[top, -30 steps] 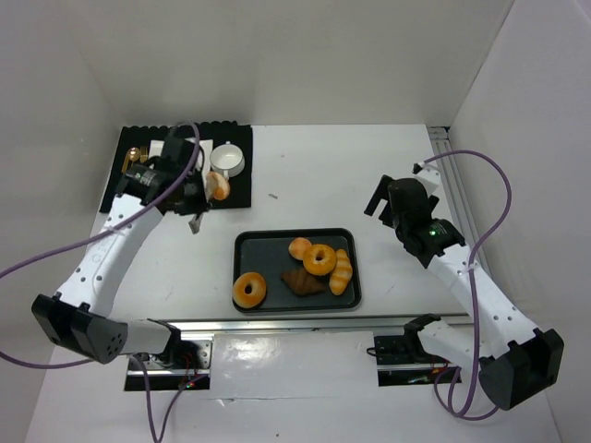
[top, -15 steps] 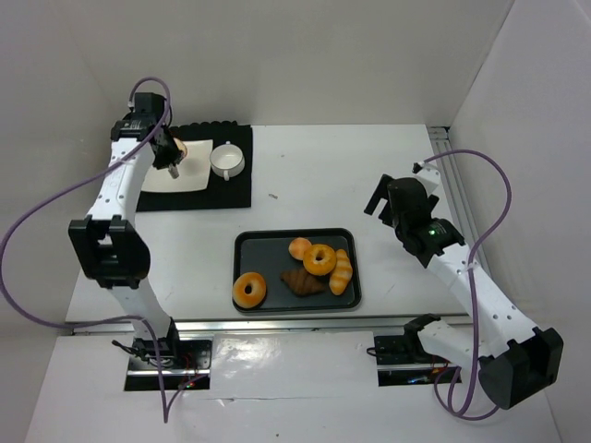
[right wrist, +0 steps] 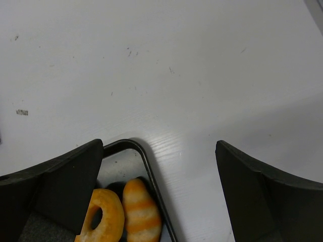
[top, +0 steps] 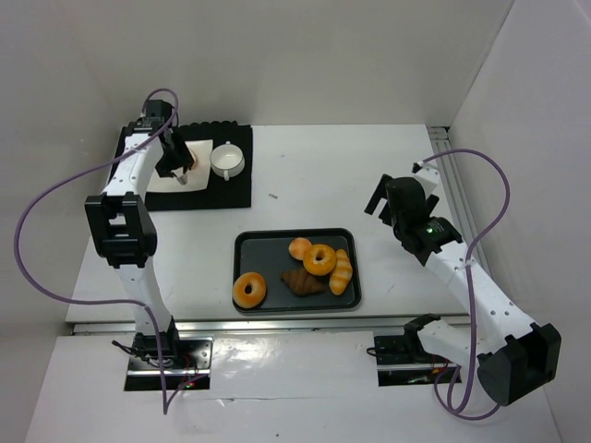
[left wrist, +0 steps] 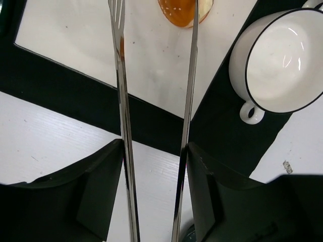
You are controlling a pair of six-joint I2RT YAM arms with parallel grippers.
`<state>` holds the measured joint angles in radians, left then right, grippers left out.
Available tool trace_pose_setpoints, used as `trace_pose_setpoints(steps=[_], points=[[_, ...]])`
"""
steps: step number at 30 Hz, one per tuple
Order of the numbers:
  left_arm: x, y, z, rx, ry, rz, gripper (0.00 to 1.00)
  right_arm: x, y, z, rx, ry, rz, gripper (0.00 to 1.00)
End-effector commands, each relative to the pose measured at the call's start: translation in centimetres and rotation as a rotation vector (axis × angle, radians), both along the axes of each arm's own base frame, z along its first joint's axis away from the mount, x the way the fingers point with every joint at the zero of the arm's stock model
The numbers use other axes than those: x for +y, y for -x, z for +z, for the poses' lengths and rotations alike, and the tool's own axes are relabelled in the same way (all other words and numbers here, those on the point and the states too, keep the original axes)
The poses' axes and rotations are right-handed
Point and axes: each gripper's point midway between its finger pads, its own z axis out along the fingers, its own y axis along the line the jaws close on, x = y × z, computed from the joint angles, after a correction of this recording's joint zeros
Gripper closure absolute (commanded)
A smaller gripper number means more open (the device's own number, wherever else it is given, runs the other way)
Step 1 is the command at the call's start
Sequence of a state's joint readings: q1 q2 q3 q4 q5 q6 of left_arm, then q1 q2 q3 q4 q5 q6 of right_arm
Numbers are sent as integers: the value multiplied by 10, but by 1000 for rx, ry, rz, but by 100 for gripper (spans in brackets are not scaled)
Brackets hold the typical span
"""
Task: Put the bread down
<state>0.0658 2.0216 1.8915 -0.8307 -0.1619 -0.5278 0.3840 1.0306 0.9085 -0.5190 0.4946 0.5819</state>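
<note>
Setting: a white table [top: 351, 166] enclosed by white walls.
Far left corner of the table: one black mat [top: 235, 189] carrying one white square plate [left wrist: 65, 30] and one white black-rimmed cup [left wrist: 282, 55], side by side.
Middle of the table, toward the near edge: one dark rectangular tray [top: 268, 254].
Buns: two, round and golden-orange. The first bun [left wrist: 182, 10] lies on the plate. The second bun [top: 299, 247] lies on the tray, touching a donut.
Other tray contents: two orange ring donuts, the near-left donut [top: 249, 290] and the middle donut [top: 320, 258]; one brown croissant [top: 303, 281]; one pale striped long roll [top: 342, 272].
Left gripper [left wrist: 154, 151]: over the plate, its fingers closed around one pair of metal tongs [left wrist: 122, 101].
Tongs: arms apart, clamping nothing. The first bun lies at the tips; one arm crosses in front of it and the other is clear of it.
Right gripper [right wrist: 159, 146]: fingers wide apart, nothing between them, above the table by the tray's far right corner.
Left wrist view: the first bun and the tong arms, which the arm partly hides from above.
Top view only: the whole tray and its five items.
Right wrist view: one tray corner, with part of one donut and the roll.
</note>
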Motion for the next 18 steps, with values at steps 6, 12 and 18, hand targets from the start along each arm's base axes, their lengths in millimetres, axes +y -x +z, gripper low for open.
trace_pose_setpoints(steps=[6,12,18], points=[[2,15,73,-177,-9,9,36,-3,-1,13,-45,7,-13,1],[-5,20,85,-200,-9,-36,33,0,0,15,-49,-7,3,1],[-9,25,96,-222,-13,-44,33,0,1,18,-57,-11,3,1]])
